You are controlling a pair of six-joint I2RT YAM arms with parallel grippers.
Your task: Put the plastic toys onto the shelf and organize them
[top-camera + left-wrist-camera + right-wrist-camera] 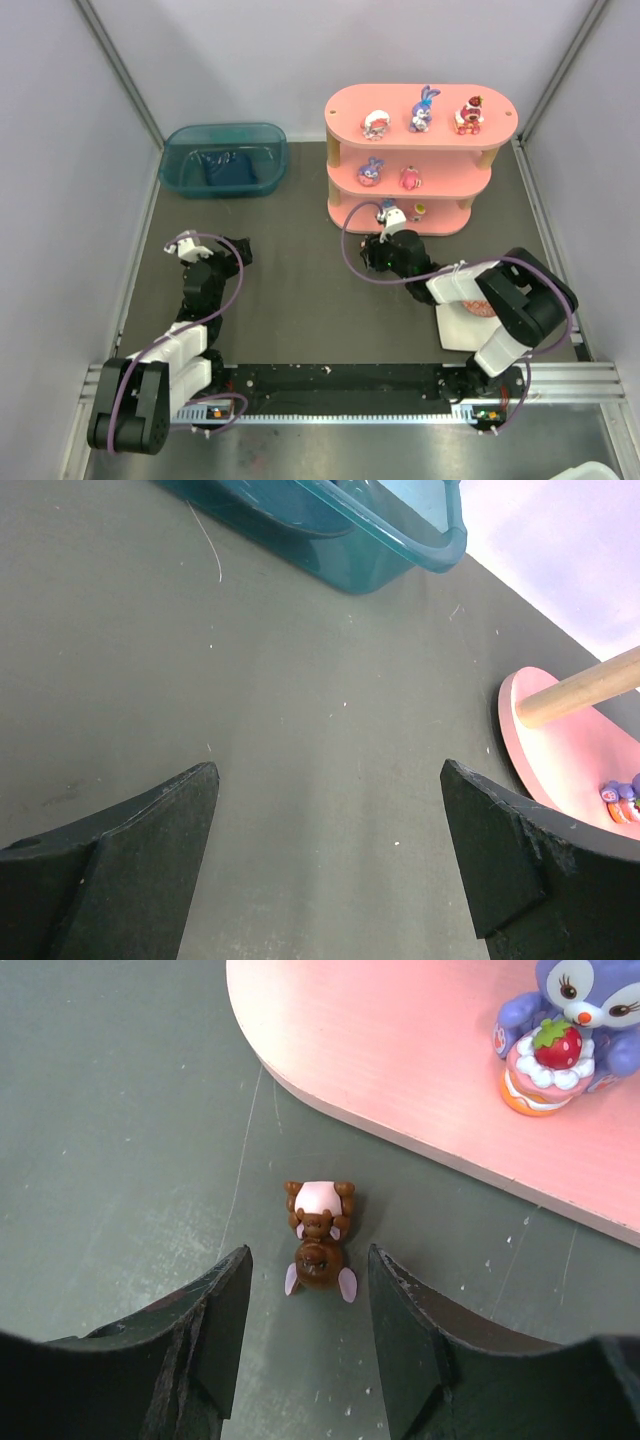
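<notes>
On the counter (100,1110), parted right jaws flank a tiny toy (319,1245); seemingly light, slippery: pinch its middle. Left jaws parted too.

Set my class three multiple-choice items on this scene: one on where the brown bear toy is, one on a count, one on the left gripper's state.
1. Where is the brown bear toy?
A on the top tier of the shelf
B on the table, beside the shelf's lowest board
C on the middle tier

2. How many toys stand on the top tier?
A one
B five
C three

3. How is the left gripper?
A open and empty
B shut on a toy
C shut on a shelf post

Answers:
1 B: the right wrist view shows it on the dark surface just off the pink board's edge.
2 C: a pink figure, a bunny and a red figure.
3 A: its fingers stand wide apart with nothing between them.
</notes>
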